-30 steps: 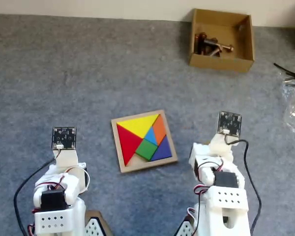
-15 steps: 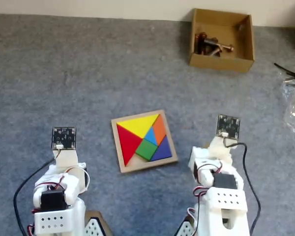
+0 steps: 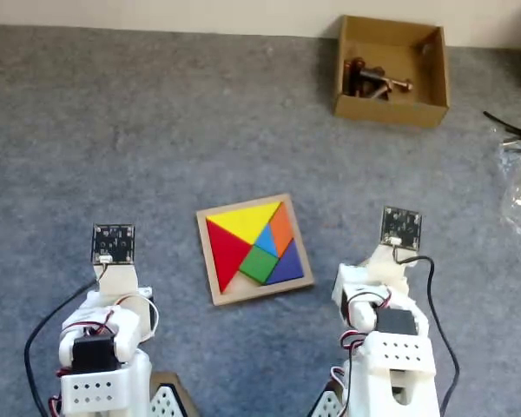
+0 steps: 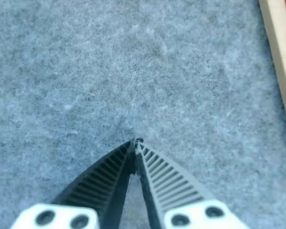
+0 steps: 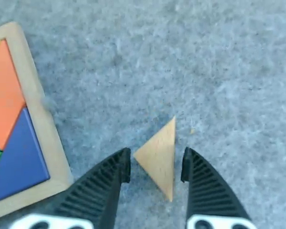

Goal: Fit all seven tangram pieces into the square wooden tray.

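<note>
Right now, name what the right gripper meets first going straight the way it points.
Likely the wooden triangle, lying on the carpet inside the open right gripper; depth is unclear.

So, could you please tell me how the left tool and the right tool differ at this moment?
The left tool is shut, tips meeting; the right tool is open. The left tool sits over bare carpet; the right tool straddles a plain wooden triangle. Both point down near the tray.
</note>
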Robot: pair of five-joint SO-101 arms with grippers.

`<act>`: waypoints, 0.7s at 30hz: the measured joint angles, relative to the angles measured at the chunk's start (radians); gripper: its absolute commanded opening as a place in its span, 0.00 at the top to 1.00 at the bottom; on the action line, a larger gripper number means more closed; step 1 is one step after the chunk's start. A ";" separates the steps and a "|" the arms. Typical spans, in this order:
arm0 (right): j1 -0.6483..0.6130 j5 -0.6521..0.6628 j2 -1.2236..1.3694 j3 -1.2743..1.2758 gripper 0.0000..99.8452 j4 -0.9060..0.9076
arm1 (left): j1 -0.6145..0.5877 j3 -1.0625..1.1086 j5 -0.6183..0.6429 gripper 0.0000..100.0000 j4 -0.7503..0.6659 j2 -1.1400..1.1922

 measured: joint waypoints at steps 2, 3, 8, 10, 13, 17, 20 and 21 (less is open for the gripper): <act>0.000 0.000 0.000 0.000 0.84 0.000 | 0.000 0.000 0.000 1.00 0.000 0.000; 0.000 0.008 0.000 0.000 0.84 0.000 | 0.000 0.000 0.000 1.00 0.000 0.000; 0.000 0.184 0.000 0.000 0.84 0.000 | 0.000 0.000 0.000 1.00 0.000 0.000; 0.000 0.224 0.000 0.000 0.84 0.020 | 0.000 0.000 0.000 1.00 0.000 0.000; 0.000 0.285 -0.006 -0.009 0.84 0.068 | 0.000 0.000 0.000 1.00 0.000 0.000; 0.000 0.361 -0.006 -0.075 0.84 0.127 | 0.000 0.000 0.000 1.00 0.000 0.000; 0.000 0.413 -0.006 -0.133 0.84 0.164 | 0.000 0.000 0.000 1.00 0.000 0.000; 0.000 0.433 -0.006 -0.152 0.84 0.172 | 0.000 0.000 0.000 1.00 0.000 0.000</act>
